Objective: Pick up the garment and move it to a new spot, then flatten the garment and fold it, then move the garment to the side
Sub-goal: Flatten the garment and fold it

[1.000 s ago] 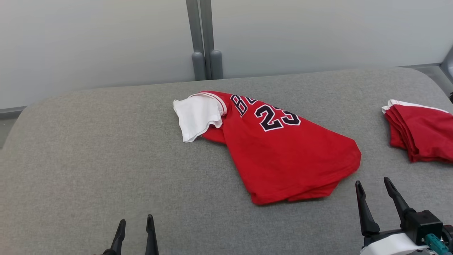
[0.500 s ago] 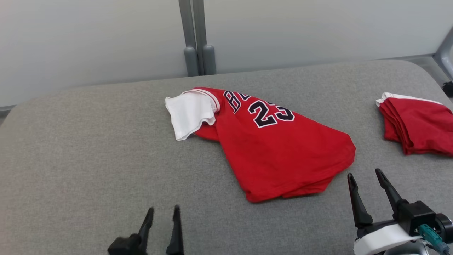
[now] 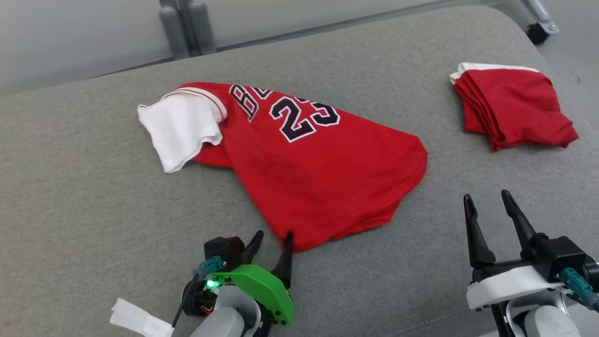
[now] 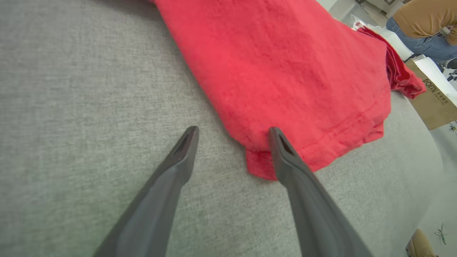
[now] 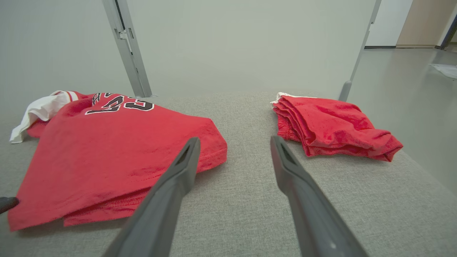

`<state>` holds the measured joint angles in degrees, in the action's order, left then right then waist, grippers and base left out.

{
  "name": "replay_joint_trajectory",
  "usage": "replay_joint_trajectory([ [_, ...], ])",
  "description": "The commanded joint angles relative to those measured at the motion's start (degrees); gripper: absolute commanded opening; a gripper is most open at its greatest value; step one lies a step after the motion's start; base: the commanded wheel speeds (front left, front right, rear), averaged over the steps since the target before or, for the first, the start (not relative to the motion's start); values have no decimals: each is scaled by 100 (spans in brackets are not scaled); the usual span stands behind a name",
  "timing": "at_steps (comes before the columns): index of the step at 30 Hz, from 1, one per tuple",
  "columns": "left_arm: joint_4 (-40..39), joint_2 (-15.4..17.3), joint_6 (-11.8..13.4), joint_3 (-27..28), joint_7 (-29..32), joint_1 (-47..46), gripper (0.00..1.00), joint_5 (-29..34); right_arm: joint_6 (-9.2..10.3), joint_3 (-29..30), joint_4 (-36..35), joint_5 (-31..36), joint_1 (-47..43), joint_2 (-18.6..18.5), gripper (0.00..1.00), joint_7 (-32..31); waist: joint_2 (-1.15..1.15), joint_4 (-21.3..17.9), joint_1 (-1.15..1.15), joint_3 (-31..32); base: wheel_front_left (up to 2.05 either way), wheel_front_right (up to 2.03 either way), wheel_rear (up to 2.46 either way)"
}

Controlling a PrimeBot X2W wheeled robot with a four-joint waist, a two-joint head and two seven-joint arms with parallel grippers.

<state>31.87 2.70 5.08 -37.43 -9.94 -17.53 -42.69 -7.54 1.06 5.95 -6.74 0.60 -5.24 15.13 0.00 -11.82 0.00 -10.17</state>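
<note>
The garment [image 3: 309, 159] is a red jersey with a dark "23" and a white sleeve, lying crumpled in the middle of the grey padded table [image 3: 93, 196]. My left gripper [image 3: 272, 238] is open at the jersey's near corner, its right finger against the hem. In the left wrist view the left gripper [image 4: 234, 134] has that hem corner [image 4: 260, 164] lying between its fingers. My right gripper [image 3: 486, 201] stands open above the table, to the right of the jersey and apart from it. In the right wrist view the right gripper [image 5: 234, 144] points between the jersey [image 5: 107, 150] and a folded pile.
A folded stack of red clothes [image 3: 510, 110] lies at the table's far right, also in the right wrist view [image 5: 332, 125]. A grey post [image 3: 187, 25] stands behind the table. A person in a tan top [image 4: 425, 21] and a cardboard box [image 4: 432, 96] are beyond the table.
The head camera has tilted down and turned right. My left gripper has moved forward and right up to the jersey's near corner. The right gripper has moved a little to the right.
</note>
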Motion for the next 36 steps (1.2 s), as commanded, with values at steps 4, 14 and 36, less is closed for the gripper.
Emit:
replay_joint_trajectory([
  [4, 424, 36, -21, -294, -78, -251, 100, -223, 10, 51, 46, 6, 36, 53, 100, 2, 0, -539, 0, -435, 0, 0, 0],
  [14, 496, 6, -485, -858, -114, -240, 0, -865, 11, 134, 92, 12, -57, 53, 100, 2, 0, -164, 0, -186, 0, 0, 0],
  [36, -3739, 3554, 1632, 1871, 653, 2290, 0, -2341, 11, 124, 286, 90, -499, 79, 100, 2, 0, 1054, 0, 487, 0, 0, 0],
])
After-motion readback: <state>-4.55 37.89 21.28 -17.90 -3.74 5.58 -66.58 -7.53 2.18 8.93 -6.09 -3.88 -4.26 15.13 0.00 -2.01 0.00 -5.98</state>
